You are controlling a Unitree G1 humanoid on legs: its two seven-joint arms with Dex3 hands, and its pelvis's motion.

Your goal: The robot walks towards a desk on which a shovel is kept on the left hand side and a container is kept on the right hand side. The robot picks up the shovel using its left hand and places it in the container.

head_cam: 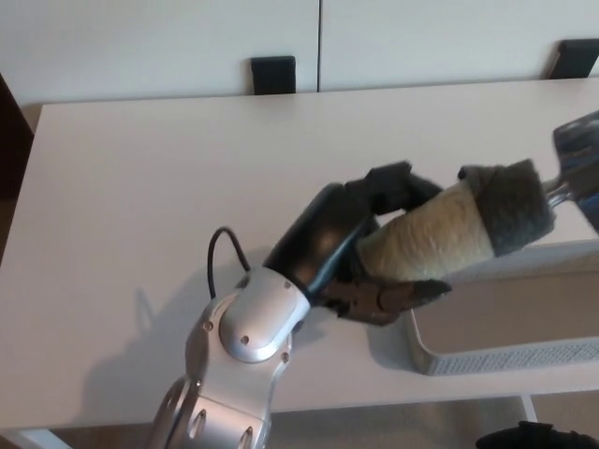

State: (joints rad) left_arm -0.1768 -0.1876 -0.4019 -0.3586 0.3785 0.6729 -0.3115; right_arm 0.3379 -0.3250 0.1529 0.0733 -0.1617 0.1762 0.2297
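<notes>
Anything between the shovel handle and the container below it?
Nothing in the head view: the left robot hand holds the shovel over the container's left end.

the left hand point(360, 248) is glossy black with thick, blocky fingers. behind it sits a rounded silver wrist housing point(251, 323) dotted with small dark screws, and a thin black cable point(222, 251) loops out beside it.

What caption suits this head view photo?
The left robot hand carries a shovel by its handle over the near end of the container on the desk.
</notes>
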